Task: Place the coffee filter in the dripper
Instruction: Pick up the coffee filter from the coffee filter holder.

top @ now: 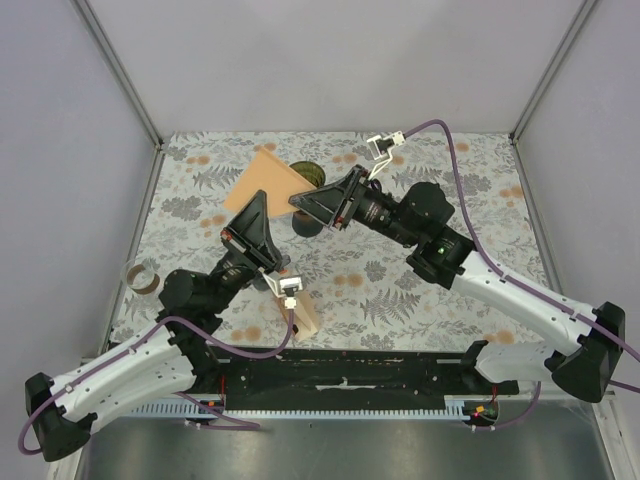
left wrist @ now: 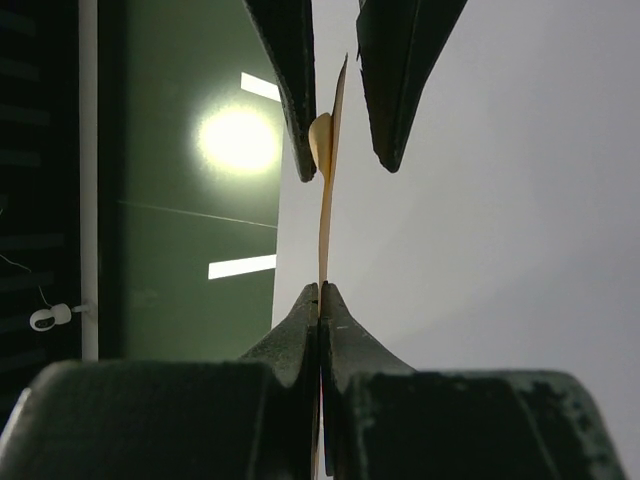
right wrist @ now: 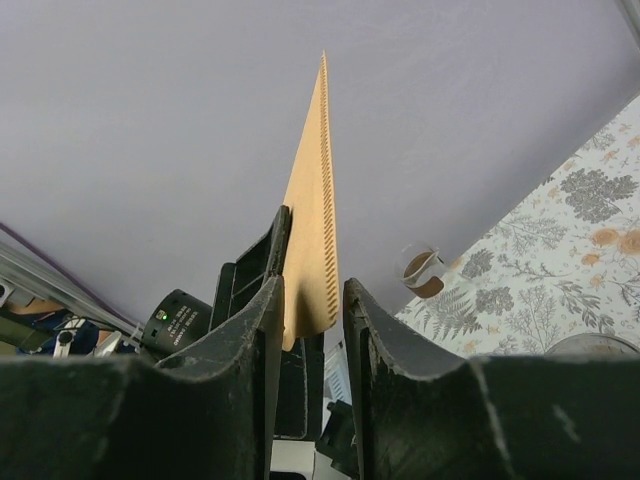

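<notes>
The filter (top: pixel 265 180) is held up in the air, flat and unopened, over the counter (top: pixel 420 300) at roughly 11 o'clock from its middle. The left pincer (left wrist: pixel 320 300) is clenched on its lower edge, pads pressed tight with the paper between them. The right pincer (right wrist: pixel 312 290) is set astride the other corner but not clamped. One finger is touched by the paper and the other is kept apart, so it counts as released. What looks to be the dripper (top: pixel 312 176) can be spotted at the filter's 3 o'clock side, half hidden behind it, so how it sits can't be told for sure.

What could go wrong, guessing here: the paper looks thin and floppy. If both walls get pinched together by the right pincer, the cone won't be opened and a flat sheet would just be laid across the rim. If the pincers are pulled apart too hard, the seam could be torn. Only a thin edge is gripped on the left, so the paper could be tugged loose. The dripper could also be knocked over if the filter is lowered while it's hidden.
</notes>
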`<action>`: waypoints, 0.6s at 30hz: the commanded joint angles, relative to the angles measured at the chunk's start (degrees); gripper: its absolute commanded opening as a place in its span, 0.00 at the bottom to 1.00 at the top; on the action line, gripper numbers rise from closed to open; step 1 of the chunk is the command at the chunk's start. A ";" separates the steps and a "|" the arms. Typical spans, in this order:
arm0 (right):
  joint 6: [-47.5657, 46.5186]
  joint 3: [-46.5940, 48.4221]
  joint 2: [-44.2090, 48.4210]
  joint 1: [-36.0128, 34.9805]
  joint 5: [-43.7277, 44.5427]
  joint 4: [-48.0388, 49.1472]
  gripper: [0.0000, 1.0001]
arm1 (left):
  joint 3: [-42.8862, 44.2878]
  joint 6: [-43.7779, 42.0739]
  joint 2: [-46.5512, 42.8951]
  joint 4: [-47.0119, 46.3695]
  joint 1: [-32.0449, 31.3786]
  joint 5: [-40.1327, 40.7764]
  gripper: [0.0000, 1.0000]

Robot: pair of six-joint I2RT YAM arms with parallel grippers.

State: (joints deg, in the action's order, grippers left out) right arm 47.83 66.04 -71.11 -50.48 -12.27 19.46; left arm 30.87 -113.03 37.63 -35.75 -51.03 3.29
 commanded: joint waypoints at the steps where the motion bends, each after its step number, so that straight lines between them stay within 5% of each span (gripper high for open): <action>1: 0.68 0.85 1.06 -0.24 -1.17 1.63 0.36 | 2.08 -9.14 0.60 -3.63 -0.22 1.98 0.02; 11: -0.72 -1.27 2.73 -0.32 -0.47 -0.74 0.31 | 2.79 -8.87 1.40 -3.63 -0.22 2.78 0.02; 18: -1.43 -1.53 2.91 -0.23 -0.12 -1.88 0.11 | 2.70 -9.05 1.31 -3.63 -0.22 2.77 0.02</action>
State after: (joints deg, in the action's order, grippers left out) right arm 47.31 64.84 -69.71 -50.52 -12.75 17.85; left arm 31.38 -113.27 39.03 -36.07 -51.03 5.85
